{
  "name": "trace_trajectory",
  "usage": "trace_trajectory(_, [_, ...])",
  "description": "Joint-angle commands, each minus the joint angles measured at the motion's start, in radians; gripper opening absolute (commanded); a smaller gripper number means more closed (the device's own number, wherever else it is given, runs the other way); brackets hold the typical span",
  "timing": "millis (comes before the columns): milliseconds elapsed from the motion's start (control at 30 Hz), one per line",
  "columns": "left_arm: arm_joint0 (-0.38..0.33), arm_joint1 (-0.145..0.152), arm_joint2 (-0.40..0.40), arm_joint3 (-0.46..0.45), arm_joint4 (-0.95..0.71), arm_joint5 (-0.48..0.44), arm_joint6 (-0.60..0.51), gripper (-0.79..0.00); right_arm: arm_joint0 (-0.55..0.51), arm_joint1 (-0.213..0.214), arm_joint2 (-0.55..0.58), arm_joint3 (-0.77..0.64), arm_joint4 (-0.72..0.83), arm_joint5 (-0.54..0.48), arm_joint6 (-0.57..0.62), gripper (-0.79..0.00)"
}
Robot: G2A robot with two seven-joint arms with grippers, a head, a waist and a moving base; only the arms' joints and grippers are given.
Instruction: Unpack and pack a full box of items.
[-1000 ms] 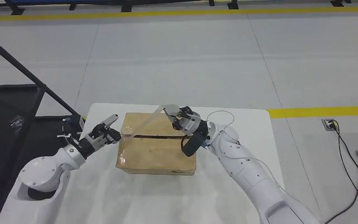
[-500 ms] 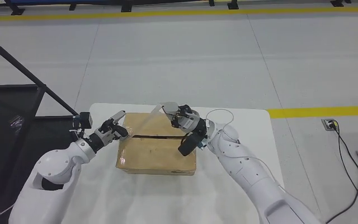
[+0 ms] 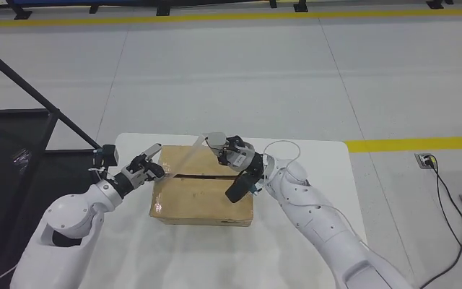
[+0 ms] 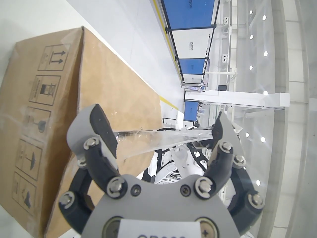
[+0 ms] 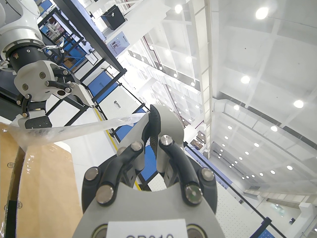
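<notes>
Looking down from the top camera, I see the brown cardboard box [image 3: 202, 193] sitting closed near the middle of the white table [image 3: 180, 253], its flat top flaps meeting along a dark seam across the lid. My right gripper [image 3: 216, 140] is above the box's far edge, its two fingers pinched together on the end of a strip of clear tape [image 3: 189, 154]. The right wrist camera shows the ribbed black pads [image 5: 154, 122] closed flat on the film. The tape is thin, glossy and crinkled. It is pulled taut in a narrow band from those pads down to the left end of the box top, where its other end is stuck to the cardboard. My left gripper [image 3: 153, 167] is at that left end of the box, its fingers spread wide, and the taut band runs through the gap between them (from its wrist camera I cannot tell whether either pad touches the film). The side of the box facing that camera is matte board printed with a column of black handling pictograms, and a cloudy band of tape crosses it. Both grippers have rounded grey fingers faced with black rubber.
</notes>
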Motion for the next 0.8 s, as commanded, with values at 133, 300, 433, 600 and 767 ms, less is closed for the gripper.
trace_trajectory(133, [0.022, 0.003, -0.029, -0.006, -0.007, -0.001, 0.006, 0.0, -0.006, 0.019, 0.003, -0.063, -0.114, 0.093, 0.02, -0.785])
trace_trajectory(300, [0.045, 0.006, -0.061, -0.015, -0.007, -0.005, 0.017, 0.0, -0.007, 0.029, 0.006, -0.103, -0.175, 0.13, 0.037, -0.785])
trace_trajectory(433, [0.068, 0.01, -0.097, -0.022, -0.01, -0.007, 0.019, 0.0, -0.008, 0.034, 0.013, -0.126, -0.195, 0.159, 0.029, -0.785])
trace_trajectory(600, [0.097, 0.018, -0.133, -0.028, 0.027, -0.011, -0.01, 0.0, -0.003, 0.038, 0.018, -0.135, -0.204, 0.158, 0.028, -0.785])
trace_trajectory(767, [0.131, 0.029, -0.152, -0.03, 0.138, -0.039, -0.044, 0.0, 0.0, 0.038, 0.017, -0.137, -0.207, 0.152, 0.03, -0.785])
